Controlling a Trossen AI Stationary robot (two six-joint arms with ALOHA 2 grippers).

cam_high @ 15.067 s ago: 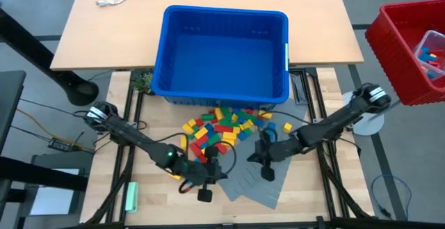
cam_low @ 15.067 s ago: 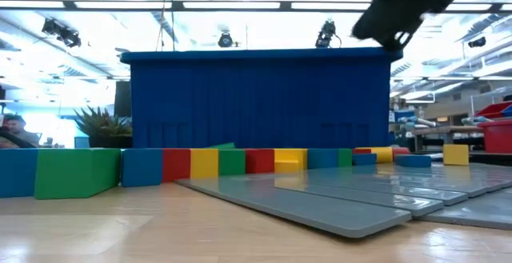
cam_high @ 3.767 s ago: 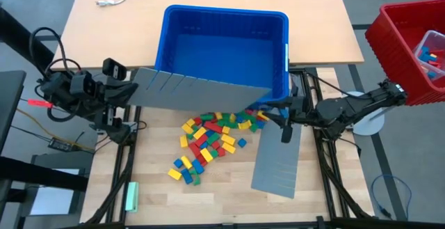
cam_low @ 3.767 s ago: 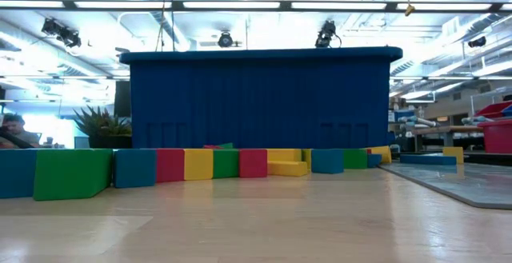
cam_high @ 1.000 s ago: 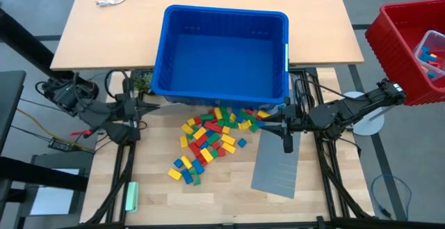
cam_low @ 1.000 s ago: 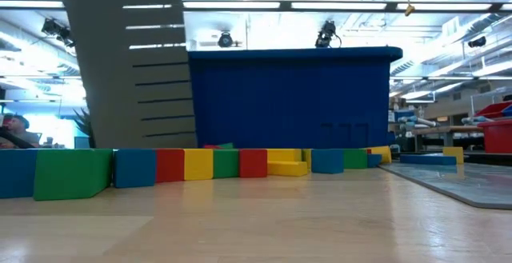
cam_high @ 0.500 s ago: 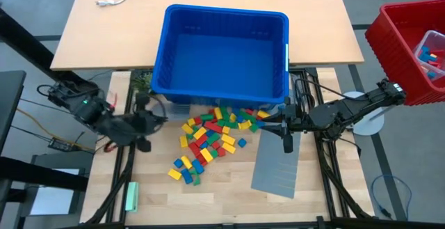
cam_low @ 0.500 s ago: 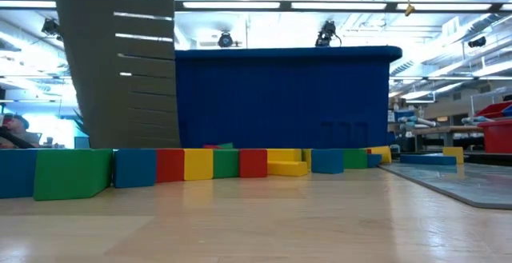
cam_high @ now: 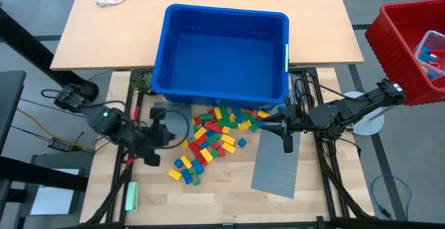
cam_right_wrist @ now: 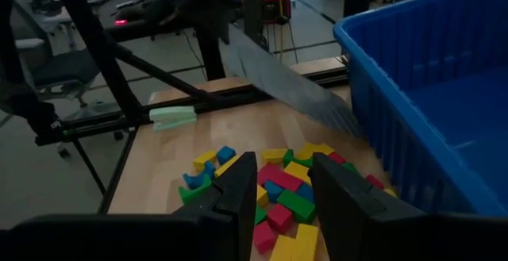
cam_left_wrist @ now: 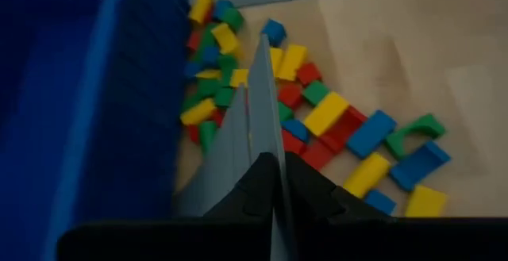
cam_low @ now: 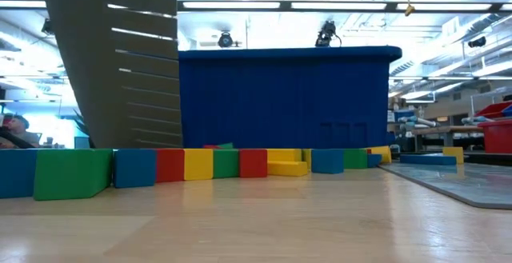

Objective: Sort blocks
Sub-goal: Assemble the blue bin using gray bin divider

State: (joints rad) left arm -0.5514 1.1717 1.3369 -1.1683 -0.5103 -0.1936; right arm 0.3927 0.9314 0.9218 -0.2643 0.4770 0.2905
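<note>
Red, yellow, green and blue blocks lie in a heap on the wooden table just in front of the blue bin. My left gripper hangs left of the heap, shut on a flat grey ridged panel. The panel stands on edge and slants toward the bin's near left corner. My right gripper hangs open at the heap's right side. It is above the far end of a second grey panel, which lies flat on the table. Between its fingers I see only blocks. My left gripper pinches the grey panel between its two fingers at one end, the thin sheet seen edge-on. The fingers slant down from the table's left side and lie along the panel. The panel runs on past the fingertips over the blocks; blocks hide its lower end.
A pale green bar lies at the table's near left edge. A red bin stands beyond the right side. The blue bin's near wall is close behind the heap. Bare wood shows in front of the heap.
In the last moment my left gripper has come in from the table's left edge toward the block heap, moving right and nearer, and has tipped further downward. The grey panel has travelled with it and leans more in the low view. My right gripper rose earlier and has now kept still.
</note>
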